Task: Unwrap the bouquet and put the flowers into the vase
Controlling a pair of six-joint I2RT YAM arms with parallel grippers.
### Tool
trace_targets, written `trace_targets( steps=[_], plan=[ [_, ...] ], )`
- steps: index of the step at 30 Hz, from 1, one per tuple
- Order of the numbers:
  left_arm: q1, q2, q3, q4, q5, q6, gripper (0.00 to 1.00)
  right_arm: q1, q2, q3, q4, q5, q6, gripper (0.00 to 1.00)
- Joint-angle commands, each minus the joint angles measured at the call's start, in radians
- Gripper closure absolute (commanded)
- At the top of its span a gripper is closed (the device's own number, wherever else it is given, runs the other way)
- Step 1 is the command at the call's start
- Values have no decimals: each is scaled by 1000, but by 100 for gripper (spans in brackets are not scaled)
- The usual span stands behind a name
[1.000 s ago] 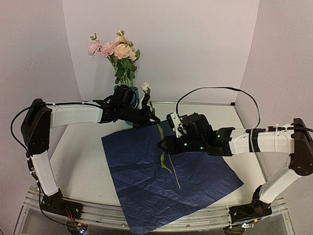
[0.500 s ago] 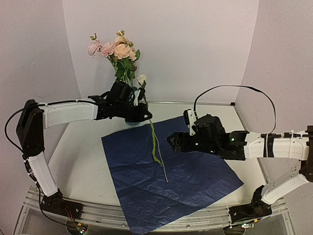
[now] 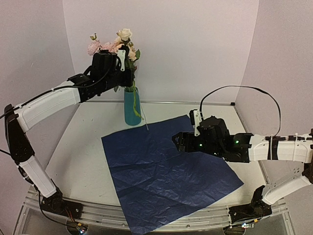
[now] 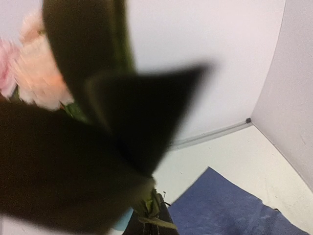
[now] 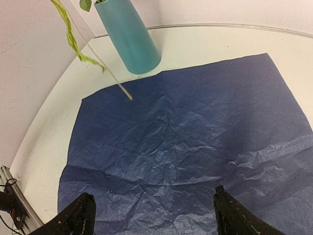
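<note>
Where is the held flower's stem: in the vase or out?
Out. The stem hangs beside the vase, its tip near the blue paper's edge.

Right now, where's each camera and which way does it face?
Top external: above, behind the bases, facing back wall; left arm, right arm whole.
Left wrist: high beside pink blooms, facing back-right corner; blurred foliage above its jaw tips.
Right wrist: low over blue paper, facing the vase; open jaws at bottom.
Top and right wrist share vase, paper, dangling stem.
</note>
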Motion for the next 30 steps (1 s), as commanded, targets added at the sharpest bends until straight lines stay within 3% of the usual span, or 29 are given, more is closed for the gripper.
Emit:
trace_targets(
  steps=[1, 6, 19, 30],
  plan=[
    [9, -34, 88, 152, -125, 222, 100, 3, -33, -6, 23, 32, -1, 16],
    [14, 7, 171, 249, -166, 334, 100, 3, -45, -11, 23, 37, -4, 16],
    [19, 101, 328, 311, -135, 485, 100, 2, -54, -16, 23, 52, -15, 16],
    [25, 150, 322, 329, -183, 520, 100, 2, -50, -15, 23, 57, -20, 16]
  ],
)
